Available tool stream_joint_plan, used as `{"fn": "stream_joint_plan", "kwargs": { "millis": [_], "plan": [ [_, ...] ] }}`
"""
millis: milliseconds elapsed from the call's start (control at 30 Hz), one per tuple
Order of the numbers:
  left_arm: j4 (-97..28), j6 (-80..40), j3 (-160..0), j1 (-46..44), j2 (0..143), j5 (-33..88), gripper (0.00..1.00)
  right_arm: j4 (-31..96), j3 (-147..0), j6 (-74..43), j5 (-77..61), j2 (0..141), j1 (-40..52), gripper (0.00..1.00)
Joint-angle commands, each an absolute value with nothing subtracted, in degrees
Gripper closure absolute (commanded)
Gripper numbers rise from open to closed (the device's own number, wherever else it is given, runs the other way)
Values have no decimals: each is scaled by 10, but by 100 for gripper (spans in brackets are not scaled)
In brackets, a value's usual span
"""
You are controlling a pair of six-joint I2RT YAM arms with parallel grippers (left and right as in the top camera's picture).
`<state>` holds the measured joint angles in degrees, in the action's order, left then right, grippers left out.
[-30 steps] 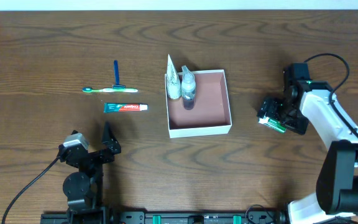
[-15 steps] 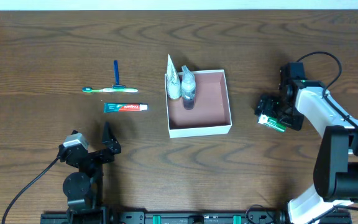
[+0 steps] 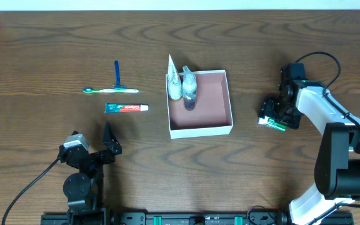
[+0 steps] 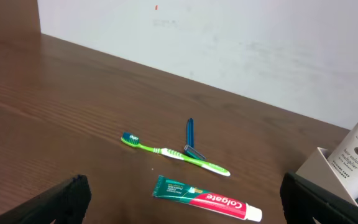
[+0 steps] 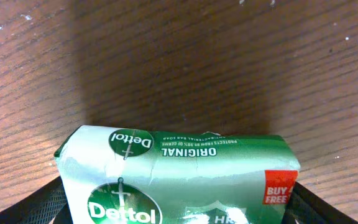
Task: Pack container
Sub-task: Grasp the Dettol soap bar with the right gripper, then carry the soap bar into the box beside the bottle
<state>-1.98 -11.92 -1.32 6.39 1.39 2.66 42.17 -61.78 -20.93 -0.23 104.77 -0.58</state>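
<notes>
Backing dark wood-grain worktop (image 3: 42, 37) at far edge: plain white wall (image 4: 229, 43) | left pincer (image 4: 188, 199) wide, empty | right pincer (image 5: 179, 208) straddles green-and-white cardboard soap box (image 5: 179, 168), grip unclear

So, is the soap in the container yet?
Out: the soap lies on the table, right of the container, with the right end effector straddling it.

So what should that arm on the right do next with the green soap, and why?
Probably squeeze the right gripper's jaws firmly onto the soap box. It lies on the table between them, apart from the container, and I cannot tell whether they grip it yet. It needs a hold before lifting.
</notes>
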Motion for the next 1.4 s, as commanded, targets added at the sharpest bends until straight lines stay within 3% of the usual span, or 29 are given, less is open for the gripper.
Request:
{"fn": "stream_joint_plan", "kwargs": {
  "millis": [0,367,733,967,1367],
  "plan": [
    [-38,-112,-2,67,14,23,2,422,-612,-196,0,1053,-8,47],
    [-38,-112,-2,67,14,23,2,422,-646,-116,-8,1035,-8,49],
    [-38,-112,-2,67,14,23,2,444,-739,25,-157,913,7,49],
    [-38,-112,-2,67,14,23,2,437,-754,66,-182,845,105,50],
    [-38,-112,-2,67,14,23,2,444,-753,142,-180,848,291,46]
  ]
}}
